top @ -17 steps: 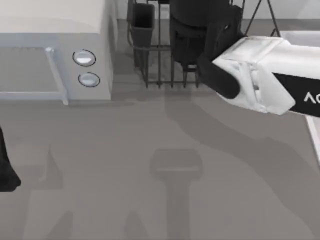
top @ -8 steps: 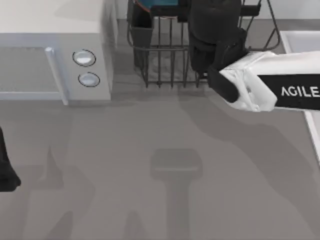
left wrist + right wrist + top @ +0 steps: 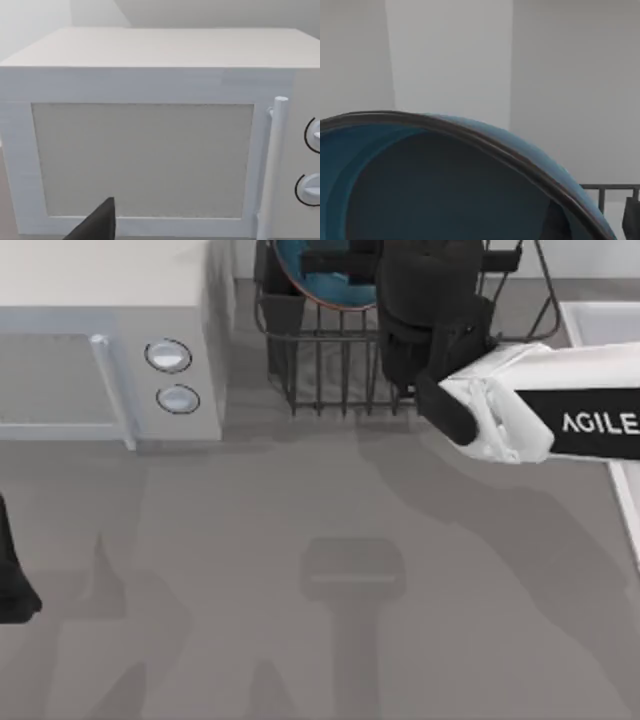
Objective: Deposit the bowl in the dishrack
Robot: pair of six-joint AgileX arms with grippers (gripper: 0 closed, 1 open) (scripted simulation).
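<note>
My right arm [image 3: 530, 415] reaches in from the right side of the bench [image 3: 330, 570] to its far edge, where the dishrack [image 3: 330, 370] stands. The right hand [image 3: 345, 260] is over the rack's middle, to the right of the black utensil cup [image 3: 285, 300] at the rack's near-left corner. A dark finger [image 3: 335, 262] lies across the bowl [image 3: 325, 275], which shows its teal-blue inside and thin reddish-brown rim tipped up toward the overhead camera. The bowl sits within the rack's outline, above the upright bars. Whether it is resting on the wires or only hanging above them I cannot tell. Nor can I make out whether the hand is spread or pinching the bowl, since the wrist housing hides most of it.

From the right wrist camera the bowl [image 3: 445, 185] is very close, its rim arcing across the view with plain wall behind and a bit of rack wire [image 3: 612, 189] past the rim.

The white microwave [image 3: 110, 350] stands at the far-left corner of the bench, just beside the rack, its two round knobs [image 3: 168, 356] facing the near edge. My left arm [image 3: 12, 575] is parked at the bench's left edge, well apart from the rack. Its wrist camera faces the microwave door [image 3: 142, 160] and handle [image 3: 272, 160], and one dark fingertip of the left hand [image 3: 97, 225] shows in it.
</note>
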